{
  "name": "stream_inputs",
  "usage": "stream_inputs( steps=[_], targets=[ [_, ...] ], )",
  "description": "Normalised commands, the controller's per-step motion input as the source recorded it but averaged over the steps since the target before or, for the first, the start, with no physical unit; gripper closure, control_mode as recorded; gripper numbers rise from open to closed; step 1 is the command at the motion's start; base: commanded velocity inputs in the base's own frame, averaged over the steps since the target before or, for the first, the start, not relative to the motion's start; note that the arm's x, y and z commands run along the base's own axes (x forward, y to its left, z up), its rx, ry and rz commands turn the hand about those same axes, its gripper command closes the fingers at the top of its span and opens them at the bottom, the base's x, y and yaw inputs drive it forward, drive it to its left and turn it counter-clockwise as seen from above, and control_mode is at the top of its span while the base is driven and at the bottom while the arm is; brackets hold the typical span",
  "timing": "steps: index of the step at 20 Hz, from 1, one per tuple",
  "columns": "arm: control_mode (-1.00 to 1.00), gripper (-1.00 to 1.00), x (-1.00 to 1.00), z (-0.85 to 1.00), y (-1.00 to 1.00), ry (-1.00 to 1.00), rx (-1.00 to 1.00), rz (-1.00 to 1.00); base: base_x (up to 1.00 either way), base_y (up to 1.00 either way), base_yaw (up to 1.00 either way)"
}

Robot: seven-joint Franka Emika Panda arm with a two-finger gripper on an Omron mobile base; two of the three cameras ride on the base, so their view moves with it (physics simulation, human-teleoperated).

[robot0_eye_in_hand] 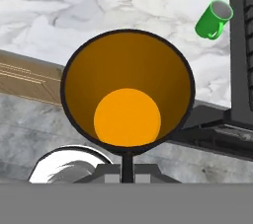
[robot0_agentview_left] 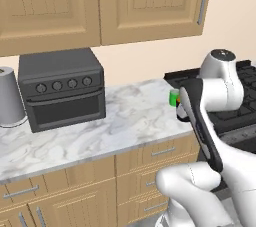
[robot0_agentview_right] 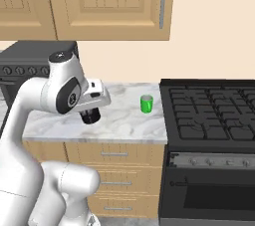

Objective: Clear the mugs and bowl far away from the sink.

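Hand [robot0_eye_in_hand: 127, 165] shut on handle of an orange-lined mug [robot0_eye_in_hand: 127, 94], carried above the marble bench [robot0_agentview_left: 125, 121] edge; green mug [robot0_agentview_right: 146, 104] already stands on bench beside the stove [robot0_agentview_right: 214, 110]; sink and bowl not visible, so task likely partway.

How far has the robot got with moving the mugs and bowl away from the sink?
Looks done: a green mug stands on the marble counter beside the stove. In hand: the jaws are shut on a dark mug with an orange inside, held up near the counter's front edge. Left: setting that mug down, and possibly the bowl, which I can't judge from here.
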Motion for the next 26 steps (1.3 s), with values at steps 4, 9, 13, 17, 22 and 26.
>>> stream_inputs(
  steps=[4, 9, 13, 17, 22, 26],
  targets=[
    [-1.00, 1.00, 1.00, -0.55, 0.02, 0.09, 0.00, 0.10, 0.00, 0.00, 0.00],
    [-1.00, 1.00, 1.00, -0.58, 0.01, 0.00, 0.00, 0.09, 0.00, 0.00, 0.00],
    [-1.00, 1.00, 0.99, -0.59, 0.00, 0.00, 0.00, 0.06, 0.00, 0.00, 0.00],
    [-1.00, 1.00, 0.77, -0.54, 0.00, 0.00, 0.00, 0.03, 0.00, 0.00, 0.00],
    [-1.00, 1.00, 0.49, -0.54, 0.00, 0.00, -0.01, 0.04, 0.00, 0.00, 0.00],
    [-1.00, 1.00, 0.39, -0.53, 0.00, 0.00, -0.03, 0.03, 0.00, 0.00, 0.00]
  ],
)
